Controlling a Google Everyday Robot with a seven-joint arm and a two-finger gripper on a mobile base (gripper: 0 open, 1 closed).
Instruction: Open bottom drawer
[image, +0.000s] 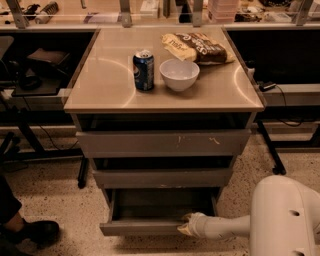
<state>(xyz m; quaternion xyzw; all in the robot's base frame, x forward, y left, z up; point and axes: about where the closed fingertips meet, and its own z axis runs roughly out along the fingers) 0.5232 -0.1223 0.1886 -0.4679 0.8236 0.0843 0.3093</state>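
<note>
Hand (187, 225) sits at the front lip of the bottom drawer (145, 210), right of its middle; whether it grips I cannot tell. That drawer stands pulled out, lowest of 3. Above, the glossy beige worktop (110, 85) carries a can (143, 70), bowl (179, 74) and snack bag (197, 47). Speckled floor (50, 195) spreads around; dark desks (292, 92) flank the drawers.

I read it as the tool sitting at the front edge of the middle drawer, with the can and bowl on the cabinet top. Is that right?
Not quite. The camera view shows the tool at the front edge of the bottom drawer instead. The can and bowl are on the cabinet top.
</note>
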